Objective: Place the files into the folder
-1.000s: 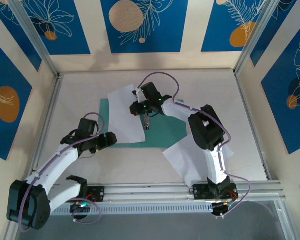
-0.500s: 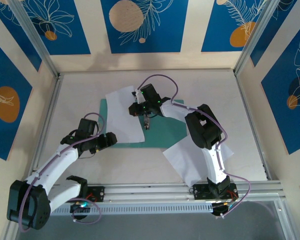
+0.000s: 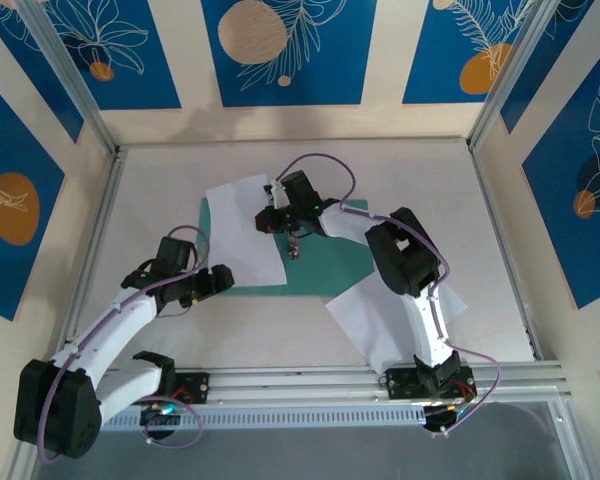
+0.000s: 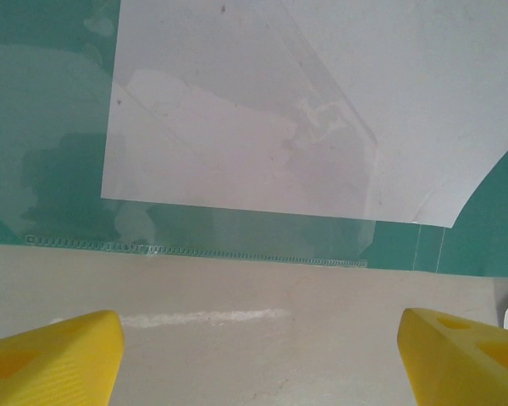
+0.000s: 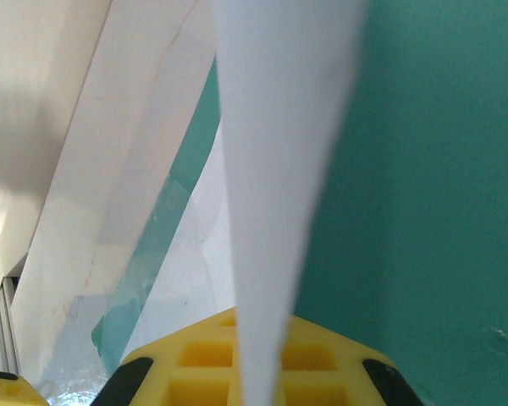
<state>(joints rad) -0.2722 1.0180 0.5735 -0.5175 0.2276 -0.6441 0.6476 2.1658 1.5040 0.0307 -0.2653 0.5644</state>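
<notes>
The teal-green folder [image 3: 330, 262] lies open and flat mid-table, a small metal clip [image 3: 295, 246] at its spine. One white sheet of the files [image 3: 242, 235] rests across its left leaf, overhanging the far edge. My right gripper [image 3: 276, 216] is shut on that sheet's right edge; in the right wrist view the paper [image 5: 271, 127] runs edge-on between the yellow fingers [image 5: 195, 359], green folder [image 5: 440, 169] beside it. A second sheet [image 3: 365, 312] lies on the table at the near right. My left gripper [image 3: 220, 278] stands open over bare table just short of the folder's near edge [image 4: 237, 230].
The right arm [image 3: 410, 260] reaches over the folder's right leaf and the second sheet. Metal rails [image 3: 300, 378] run along the near edge, and patterned walls [image 3: 280, 60] close in the table. A clear plastic film [image 4: 262, 224] glints over the folder's near strip.
My right gripper has drawn the held sheet a little to the left across the folder. The left arm has not moved.
</notes>
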